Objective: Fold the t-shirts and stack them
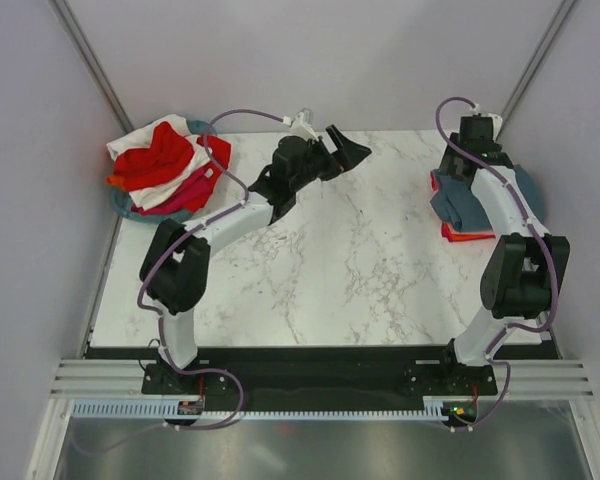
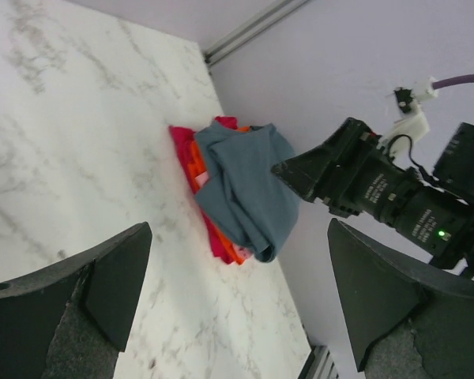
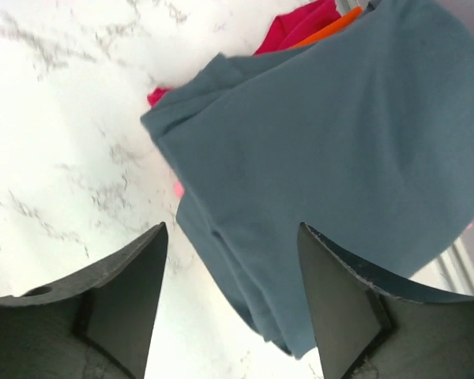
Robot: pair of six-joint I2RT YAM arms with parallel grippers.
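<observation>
Pale walls round a white marbled surface point(image 1: 330, 270). At its right edge, a folded stack point(image 1: 452, 208): slate blue-grey shirt point(image 3: 340, 142) on top, with orange-red and pink edges beneath. Right end effector point(image 3: 231, 229) directly above that top shirt, jaws parted, gripping nothing. At the far left corner, a teal basket point(image 1: 120, 203) under a heap point(image 1: 165, 160) of unfolded shirts, red, white and magenta. Left end effector point(image 1: 352, 148) over the far middle of the surface, spread wide and empty, aimed right, toward the stack. Probably next: straightening the top shirt on the stack with the right end effector. The heap lies to the left of the left end effector, behind its aim, so reaching it would call for a swing back leftward. Left arm clearly the nearer; right arm well apart, across the whole surface. No clear long axis to the heap, all crumpled.
</observation>
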